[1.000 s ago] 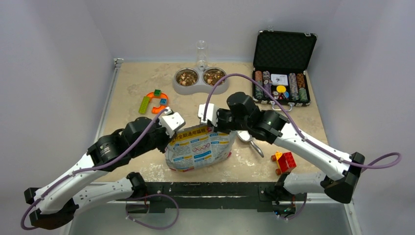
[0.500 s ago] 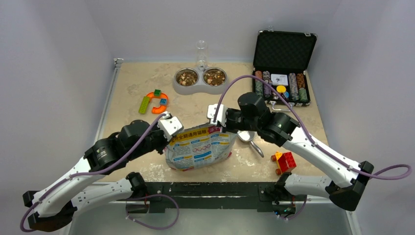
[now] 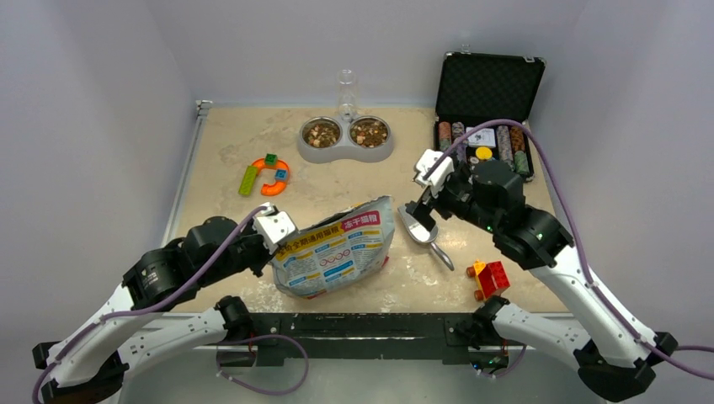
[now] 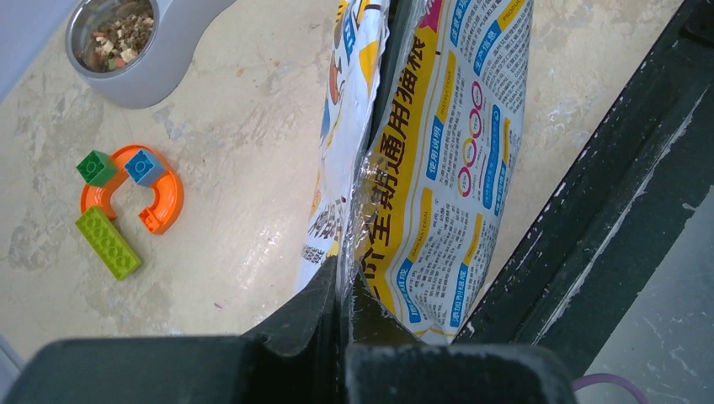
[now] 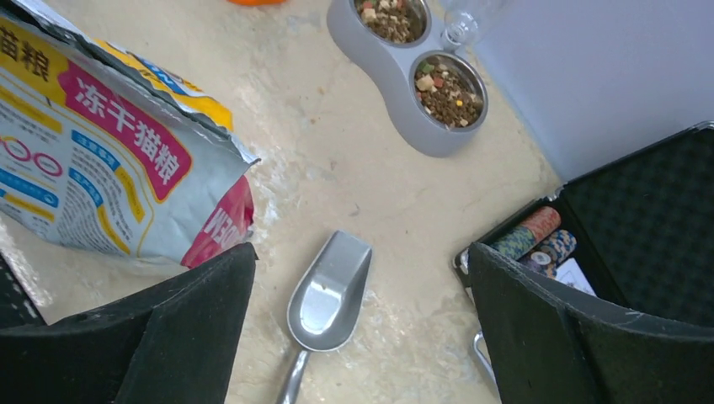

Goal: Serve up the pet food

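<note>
Pet food, small brown kibble (image 3: 322, 132), fills both cups of the grey double bowl (image 3: 345, 151) at the back of the table; it also shows in the right wrist view (image 5: 446, 93). The printed foil bag (image 3: 337, 248) leans near the front edge. My left gripper (image 3: 282, 238) is shut on the bag's left edge, and the foil (image 4: 446, 151) is pinched between its jaws (image 4: 345, 273). My right gripper (image 3: 418, 200) hangs open, holding nothing, above a metal scoop (image 5: 330, 295) lying on the table to the right of the bag (image 5: 109, 168).
An open black case of poker chips (image 3: 484, 151) stands at the back right. Orange and green toy pieces (image 3: 265, 174) lie at the left, and red and yellow bricks (image 3: 490, 276) at the front right. A clear bottle (image 3: 347, 93) stands behind the bowl. A black rail (image 3: 362, 324) edges the front.
My right gripper let go of the bag's top, opened, and swung right to above the scoop. My left gripper drew the bag's edge down and left, so the bag tilted.
</note>
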